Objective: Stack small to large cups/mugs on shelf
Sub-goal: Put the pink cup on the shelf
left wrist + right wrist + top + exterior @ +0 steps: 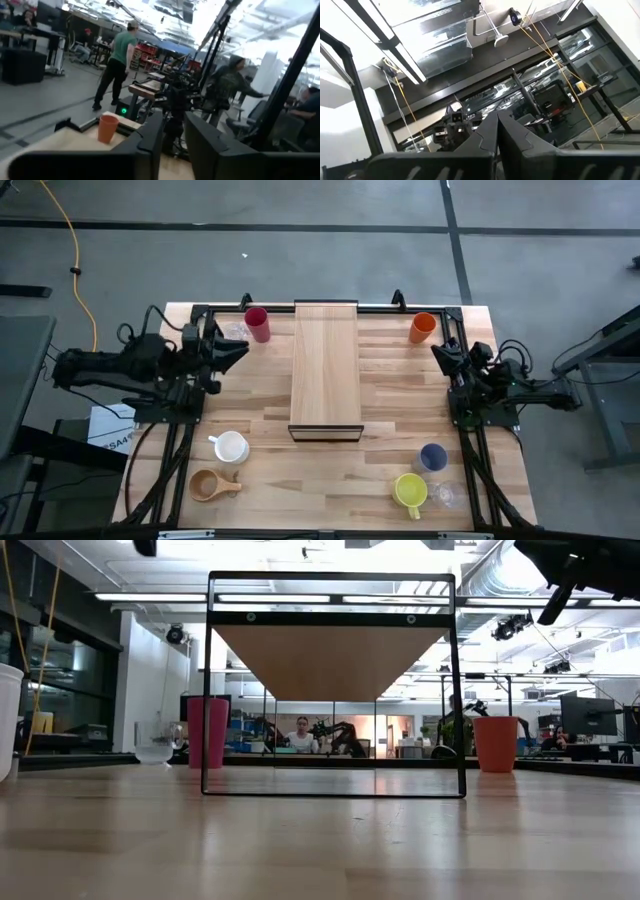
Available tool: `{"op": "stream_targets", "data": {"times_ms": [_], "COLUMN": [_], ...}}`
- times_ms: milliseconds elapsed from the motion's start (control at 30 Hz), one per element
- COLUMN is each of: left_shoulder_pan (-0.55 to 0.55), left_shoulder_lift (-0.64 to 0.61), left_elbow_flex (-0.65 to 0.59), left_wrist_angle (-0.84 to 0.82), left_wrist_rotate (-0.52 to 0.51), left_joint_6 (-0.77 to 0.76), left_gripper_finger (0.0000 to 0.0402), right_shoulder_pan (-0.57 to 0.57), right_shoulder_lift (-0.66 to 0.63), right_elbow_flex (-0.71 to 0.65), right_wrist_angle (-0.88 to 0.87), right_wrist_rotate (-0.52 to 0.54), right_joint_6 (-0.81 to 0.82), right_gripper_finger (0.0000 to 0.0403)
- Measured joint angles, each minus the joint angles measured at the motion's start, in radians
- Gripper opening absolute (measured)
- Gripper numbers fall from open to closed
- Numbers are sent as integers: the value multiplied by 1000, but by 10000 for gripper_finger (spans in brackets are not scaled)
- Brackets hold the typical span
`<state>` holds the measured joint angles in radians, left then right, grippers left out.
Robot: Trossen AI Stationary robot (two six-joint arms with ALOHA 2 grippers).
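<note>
The shelf (pixel 325 370) stands in the middle of the table, a light-wood plank on a black frame (pixel 335 660). At the far left are a red cup (pixel 257 324) and a clear glass (pixel 236 330); at the far right is an orange cup (pixel 422 327). Near left are a white mug (pixel 231 447) and a brown wooden cup (pixel 207 485). Near right are a lavender-blue cup (pixel 433 457), a yellow mug (pixel 410 490) and a clear glass (pixel 445 496). My left gripper (pixel 172 135) is raised at the table's left, near the red cup, open and empty. My right gripper (pixel 497 132) is up at the table's right, shut and empty.
All cups stand upright on the tabletop, apart from each other. Bare wood lies between the shelf and each arm and along the near edge. A black frame rail (pixel 330 307) runs along the far edge. People show in the room beyond the table.
</note>
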<state>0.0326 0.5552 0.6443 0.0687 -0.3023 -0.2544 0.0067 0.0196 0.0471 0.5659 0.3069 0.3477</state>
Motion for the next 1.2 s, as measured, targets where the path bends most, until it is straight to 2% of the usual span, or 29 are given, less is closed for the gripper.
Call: {"op": "stream_targets", "data": {"times_ms": [233,367,467,567,800,1000,1200], "left_shoulder_pan": [0,0,0,0,0,0,0], "left_shoulder_lift": [79,85,84,84,76,60,44], "left_elbow_flex": [76,77,76,76,76,77,77], "left_wrist_angle": [-21,-34,-46,-72,-166,-186,-256], "left_wrist_rotate": [-122,-131,-145,-149,-136,-138,-190], "left_joint_6": [-64,-67,-68,-68,-116,-98,-129], "left_gripper_finger": [89,86,93,104,139,158,159], "right_shoulder_pan": [0,0,0,0,0,0,0], "right_shoulder_lift": [0,0,0,0,1,1,1], "right_elbow_flex": [0,0,1,32,155,184,184], "right_wrist_angle": [-5,-5,-8,-89,-343,-365,-390], "right_wrist_rotate": [0,20,98,138,153,153,165], "right_joint_6": [-9,-7,20,29,14,10,38], "right_gripper_finger": [0,0,0,0,0,0,0]}}
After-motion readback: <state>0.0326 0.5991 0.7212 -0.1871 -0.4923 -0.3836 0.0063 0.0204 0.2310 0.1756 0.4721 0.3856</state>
